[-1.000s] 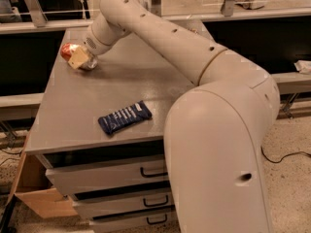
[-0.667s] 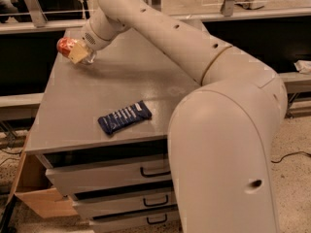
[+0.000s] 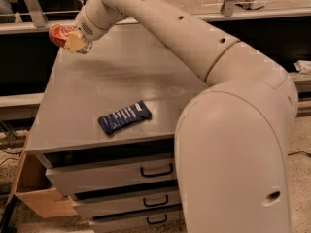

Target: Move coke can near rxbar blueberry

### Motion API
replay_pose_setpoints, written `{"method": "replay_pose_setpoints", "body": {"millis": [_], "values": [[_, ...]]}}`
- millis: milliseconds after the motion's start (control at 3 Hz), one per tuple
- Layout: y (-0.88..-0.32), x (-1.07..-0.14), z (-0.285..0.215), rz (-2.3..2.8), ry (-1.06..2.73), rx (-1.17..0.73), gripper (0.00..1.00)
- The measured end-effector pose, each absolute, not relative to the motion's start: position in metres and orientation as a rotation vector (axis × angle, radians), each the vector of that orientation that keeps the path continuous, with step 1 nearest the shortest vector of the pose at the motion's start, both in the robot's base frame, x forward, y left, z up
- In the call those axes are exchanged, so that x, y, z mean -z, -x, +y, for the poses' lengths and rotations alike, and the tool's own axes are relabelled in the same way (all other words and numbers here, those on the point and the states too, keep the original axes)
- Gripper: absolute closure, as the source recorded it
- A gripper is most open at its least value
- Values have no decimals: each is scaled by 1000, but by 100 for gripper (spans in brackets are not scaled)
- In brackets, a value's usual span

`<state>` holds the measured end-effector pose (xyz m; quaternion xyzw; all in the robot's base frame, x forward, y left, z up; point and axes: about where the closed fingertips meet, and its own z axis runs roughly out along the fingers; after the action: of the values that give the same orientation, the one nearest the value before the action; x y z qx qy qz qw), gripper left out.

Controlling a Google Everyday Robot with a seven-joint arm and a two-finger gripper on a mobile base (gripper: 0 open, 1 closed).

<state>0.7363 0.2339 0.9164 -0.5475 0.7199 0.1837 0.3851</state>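
Reaching from the bulky elbow at near right across to the far left corner of the surface (image 3: 121, 76), arm (image 3: 194, 38) stretched long, tool (image 3: 73, 41) pinching the red can (image 3: 59, 33) over that corner, well apart from the blue bar (image 3: 125, 117) lying flat by the near edge.

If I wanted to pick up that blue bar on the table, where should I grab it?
Probably across its narrow width at mid-length, from straight above: the rxbar blueberry lies flat, its long axis running roughly left to right. The gripper is over the table's far left corner, shut on the coke can.
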Motion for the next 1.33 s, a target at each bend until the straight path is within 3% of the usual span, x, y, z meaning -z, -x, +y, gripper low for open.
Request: {"method": "replay_pose_setpoints", "body": {"millis": [1333], "values": [[-637,-917,157,1766,1425,-494,100]]}}
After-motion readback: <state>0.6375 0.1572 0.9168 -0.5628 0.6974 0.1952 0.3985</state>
